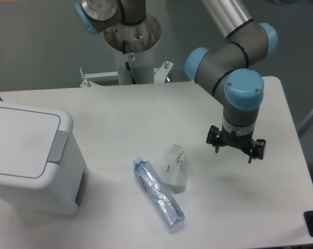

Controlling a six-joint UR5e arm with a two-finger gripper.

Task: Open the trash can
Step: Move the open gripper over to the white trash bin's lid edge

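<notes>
Camera view shows the pincer (236, 147) wide and empty, well right of the bin (29, 155) on the worktop's (198, 104) left; lid shut; approach not begun; next, reach the grey tab (58, 147)

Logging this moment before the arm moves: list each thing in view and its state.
trash can: lid shut, grey push tab untouched.
gripper: open, empty, above the table.
bottle: lying on its side, capped.
crumpled clear plastic: lying beside the bottle.
</notes>
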